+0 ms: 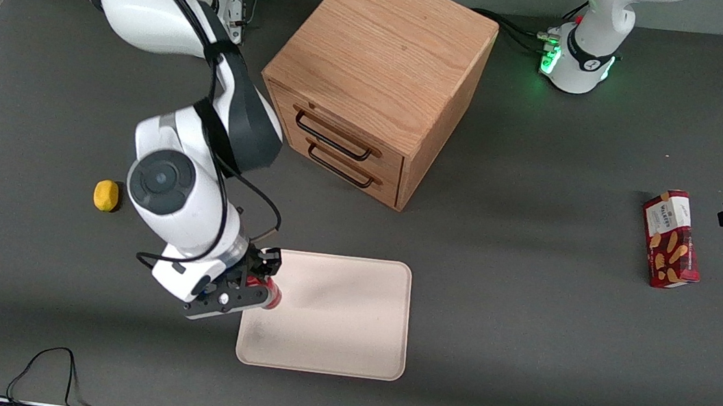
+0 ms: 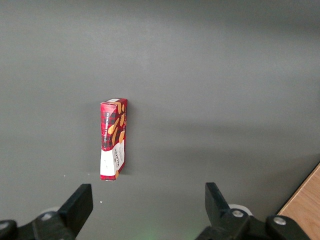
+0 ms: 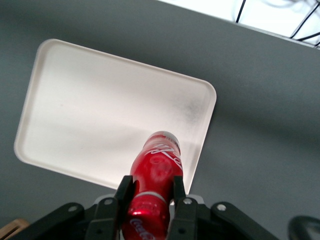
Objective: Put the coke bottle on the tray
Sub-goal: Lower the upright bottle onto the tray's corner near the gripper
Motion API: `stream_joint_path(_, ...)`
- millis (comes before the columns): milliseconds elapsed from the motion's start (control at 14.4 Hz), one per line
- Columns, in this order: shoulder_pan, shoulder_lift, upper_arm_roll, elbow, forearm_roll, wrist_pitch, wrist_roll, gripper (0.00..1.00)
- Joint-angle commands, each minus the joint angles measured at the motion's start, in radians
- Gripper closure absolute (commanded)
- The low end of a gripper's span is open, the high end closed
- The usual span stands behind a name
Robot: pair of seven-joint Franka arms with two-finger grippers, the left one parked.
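Gripper (image 3: 150,200) clamps the bottle (image 3: 157,172) above the tray (image 3: 90,105) edge; best carry it inward, lower upright, then release.

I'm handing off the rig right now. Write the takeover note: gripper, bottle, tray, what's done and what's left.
Gripper: shut on the coke bottle, fingers clamped on its sides, held over the edge of the tray at the working arm's end.
Bottle: in the grasp, over the tray; whether it touches the surface yet cannot be told.
Tray: flat on the table, in front of the drawer cabinet, nothing else on it.
Done: bottle picked up and brought to the tray.
Left: set it down on the tray, open the fingers, withdraw.
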Motion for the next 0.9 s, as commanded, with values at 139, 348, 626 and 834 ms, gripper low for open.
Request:
stream_joint_path(139,-0.018,0.055,-0.008,-0.012,0.021,0.106,-0.053,1.0)
stream_joint_path(348,-0.019,0.082,-0.01,-0.014,0.021,0.154,-0.053,1.0)
stream_joint_path(626,-0.019,0.1,-0.011,-0.054,0.019,0.221,-0.053,1.0)
stream_joint_path(834,-0.024,0.105,-0.017,-0.062,0.019,0.226,-0.075,1.0)
